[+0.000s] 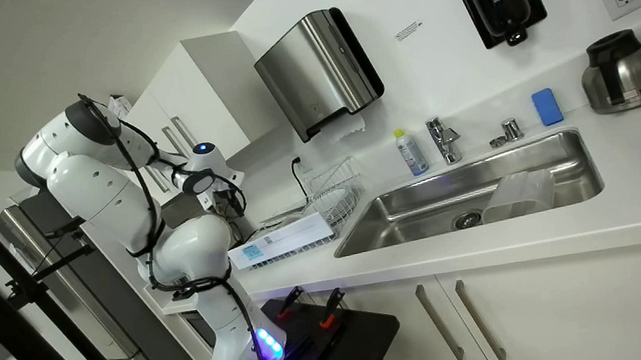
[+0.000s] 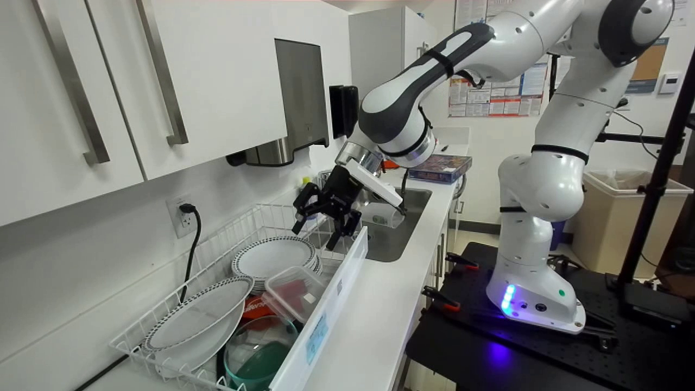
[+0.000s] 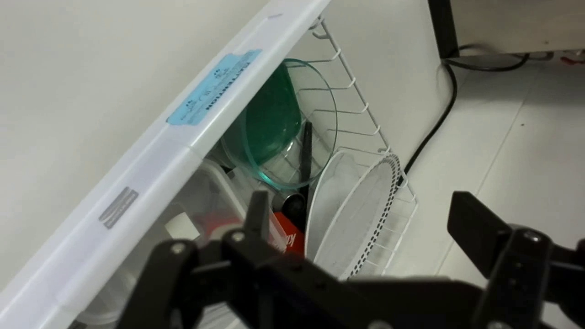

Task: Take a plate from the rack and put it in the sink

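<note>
Plates [image 2: 273, 259] with patterned rims are lying stacked in the rack [image 2: 282, 218], and two more are standing tilted along it. In an exterior view the arm [image 2: 429, 76] is arching over the rack and covering part of the sink [image 2: 393, 243]; in an exterior view the sink is lying almost fully in sight, a clear tub [image 1: 521, 196] resting in it. A white panel [image 2: 337, 302] is running along the rack's front. The gripper [image 2: 316, 233] is hanging above the rack, its fingers [image 3: 475, 230] spread well apart, as the wrist view is also showing. That view is looking down into a glass bowl [image 3: 315, 93], a green thing [image 3: 274, 119] showing through it. There a blue label [image 3: 214, 87] on the panel is reading "ATTENTION", while both exterior views are showing it as a mere blue patch. A red item [image 3: 288, 226] near the bowl is bearing white letters, partly hidden. A grey tag [image 3: 118, 208] near the label is carrying a mark too blurred to read.
</note>
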Controlling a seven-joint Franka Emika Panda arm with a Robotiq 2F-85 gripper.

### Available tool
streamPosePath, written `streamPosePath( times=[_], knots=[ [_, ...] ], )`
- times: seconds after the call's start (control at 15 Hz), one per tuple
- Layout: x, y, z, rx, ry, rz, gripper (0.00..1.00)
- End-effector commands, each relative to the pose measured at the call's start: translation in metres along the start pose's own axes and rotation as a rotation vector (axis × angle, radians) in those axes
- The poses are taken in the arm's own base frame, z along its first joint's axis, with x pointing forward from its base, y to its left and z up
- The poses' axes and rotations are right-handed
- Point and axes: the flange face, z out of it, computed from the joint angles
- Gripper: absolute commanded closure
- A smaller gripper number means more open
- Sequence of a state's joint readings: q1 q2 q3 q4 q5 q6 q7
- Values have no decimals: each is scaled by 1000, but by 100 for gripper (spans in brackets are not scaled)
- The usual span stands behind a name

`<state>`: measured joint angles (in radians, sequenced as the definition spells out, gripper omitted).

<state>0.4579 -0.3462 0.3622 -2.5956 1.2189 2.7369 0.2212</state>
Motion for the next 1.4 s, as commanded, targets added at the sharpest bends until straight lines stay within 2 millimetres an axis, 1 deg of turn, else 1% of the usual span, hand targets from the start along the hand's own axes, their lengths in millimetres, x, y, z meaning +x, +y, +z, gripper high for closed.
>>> streamPosePath(
  times=[0.0, 0.2, 0.33, 0.47, 0.53, 0.6, 0.67, 0.73, 0.93, 1.13, 1.33],
  knots=[
    [25, -2, 20, 57, -7, 195, 0],
    [41, 0, 38, 130, 2, 352, 0],
    [55, 2, 53, 182, 26, 405, 0],
    [72, 7, 69, 251, 22, 432, 0],
    [77, 9, 74, 285, 11, 433, 0],
    [59, 13, 60, 229, 13, 415, 0],
    [65, 17, 66, 229, 17, 414, 0],
    [66, 20, 69, 220, 16, 415, 0],
    [63, 18, 68, 223, 12, 409, 0],
    [75, 17, 96, 175, 71, 479, 0],
    [80, 10, 125, 139, 124, 523, 0]
  ],
)
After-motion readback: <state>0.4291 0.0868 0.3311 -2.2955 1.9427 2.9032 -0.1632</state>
